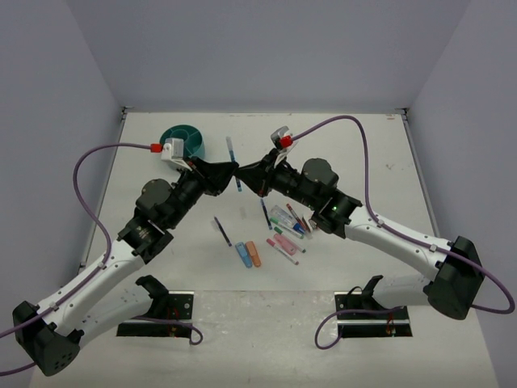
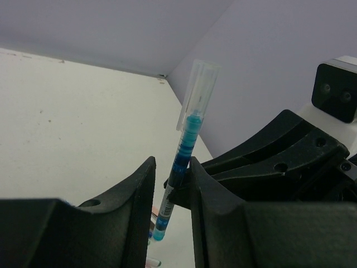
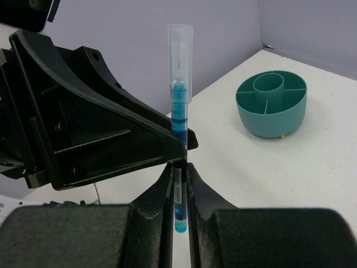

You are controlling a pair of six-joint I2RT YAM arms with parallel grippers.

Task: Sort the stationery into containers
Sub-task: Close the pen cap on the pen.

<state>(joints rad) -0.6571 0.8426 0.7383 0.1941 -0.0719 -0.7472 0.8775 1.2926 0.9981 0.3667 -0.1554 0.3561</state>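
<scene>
Stationery's blue pen (image 3: 179, 106), clear cap up, is standing roughly upright between both hands over the table (image 1: 363, 162). The right hand (image 3: 178, 176) is pinching its lower barrel, while the left hand (image 2: 170, 164) is slightly spread, with only one finger (image 2: 207, 195) touching it. Print on the barrel is reading too small to make out. The teal tub (image 3: 273, 120) is sitting well apart, and other pens and markers (image 1: 283, 230) are lying partly hidden behind the right arm.
</scene>
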